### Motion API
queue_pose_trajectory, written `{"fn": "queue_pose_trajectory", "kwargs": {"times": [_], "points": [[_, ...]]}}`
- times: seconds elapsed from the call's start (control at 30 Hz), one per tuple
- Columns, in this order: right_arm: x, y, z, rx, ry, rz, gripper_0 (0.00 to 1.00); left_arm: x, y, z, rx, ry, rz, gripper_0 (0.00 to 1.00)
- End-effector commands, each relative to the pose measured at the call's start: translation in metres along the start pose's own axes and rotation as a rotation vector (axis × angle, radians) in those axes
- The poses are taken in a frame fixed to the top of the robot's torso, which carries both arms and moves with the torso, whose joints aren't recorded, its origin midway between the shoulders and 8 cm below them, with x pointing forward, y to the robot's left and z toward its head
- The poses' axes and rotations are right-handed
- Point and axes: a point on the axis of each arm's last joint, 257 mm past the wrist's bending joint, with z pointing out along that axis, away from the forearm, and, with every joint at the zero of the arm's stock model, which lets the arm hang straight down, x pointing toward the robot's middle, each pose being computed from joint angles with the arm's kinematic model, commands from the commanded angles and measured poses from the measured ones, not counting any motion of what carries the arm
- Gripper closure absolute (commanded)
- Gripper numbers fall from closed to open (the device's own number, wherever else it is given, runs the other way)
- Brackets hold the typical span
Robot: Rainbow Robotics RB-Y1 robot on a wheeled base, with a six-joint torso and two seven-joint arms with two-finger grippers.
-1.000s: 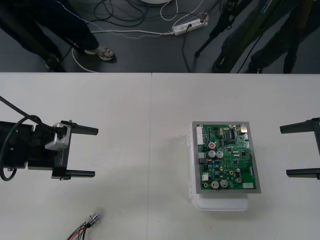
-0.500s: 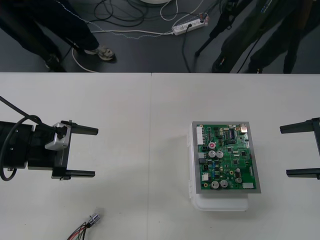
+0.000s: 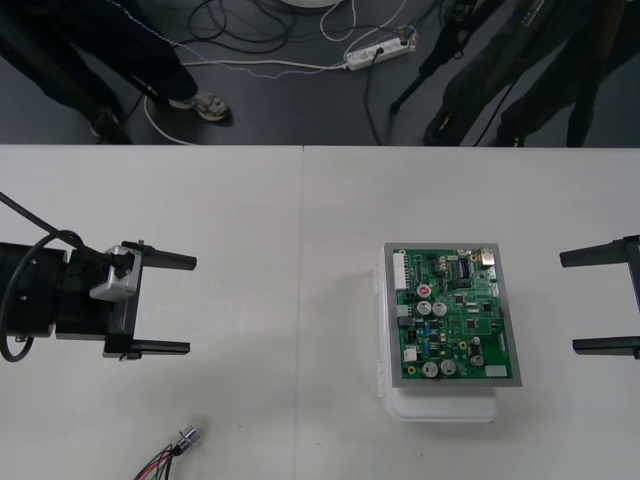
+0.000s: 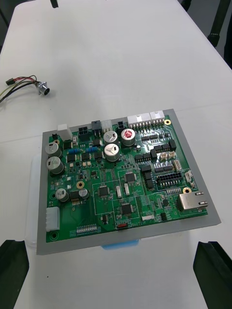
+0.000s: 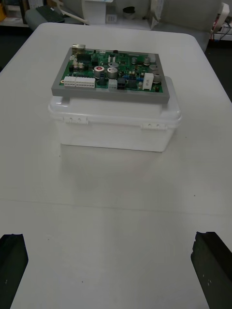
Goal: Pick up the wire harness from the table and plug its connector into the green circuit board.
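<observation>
Still lying loose on the table [image 3: 290, 230], the wire harness [image 3: 166, 459] is found at about 7 o'clock in the front view. Its round metal socket [image 3: 188, 436] is turned toward 1 o'clock, and its red and black wires [image 3: 155, 464] are trailed toward the near edge. It is touched by neither gripper.

The green circuit board [image 3: 452, 313] is carried flat on a white base [image 3: 440, 408] at about 4 o'clock from the table's middle, well apart from the harness.

The left gripper [image 3: 190, 305] is held at 9 o'clock with its fingers [image 3: 165, 260] spread wide apart and nothing between them; the harness lies at 6 o'clock of it. The right gripper [image 3: 568, 303] is held at 3 o'clock, likewise spread wide and unloaded.

No shift is noted against either earlier frame: harness, board and both grippers are placed as before.
</observation>
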Motion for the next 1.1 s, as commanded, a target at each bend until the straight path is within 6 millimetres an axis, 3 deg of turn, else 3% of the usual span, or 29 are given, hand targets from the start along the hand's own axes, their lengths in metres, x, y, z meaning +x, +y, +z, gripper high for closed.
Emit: {"fn": "queue_pose_trajectory", "kwargs": {"times": [0.03, 0.33, 0.37, 0.43, 0.7, 1.1], "points": [[-0.001, -0.001, -0.01, 0.014, 0.024, 0.001, 0.0, 0.002, -0.019, 0.013, 0.055, -0.011, 0.021, 0.0], [-0.001, -0.001, -0.01, 0.014, 0.024, 0.001, 0.0, -0.001, -0.007, 0.011, 0.04, -0.014, 0.047, 0.0], [0.012, 0.016, 0.005, -0.019, 0.009, 0.059, 0.0, -0.002, -0.006, 0.011, 0.041, -0.012, 0.053, 0.0], [0.019, 0.02, 0.01, -0.027, 0.02, 0.071, 0.0, -0.002, -0.004, 0.009, 0.041, -0.005, 0.068, 0.0], [0.016, 0.02, 0.01, -0.041, 0.018, 0.065, 0.0, 0.006, -0.001, 0.001, 0.064, 0.049, 0.257, 0.0], [-0.029, 0.028, 0.015, -0.071, -0.172, 0.077, 0.0, 0.034, -0.017, -0.008, 0.219, 0.176, 0.515, 0.0]]}}
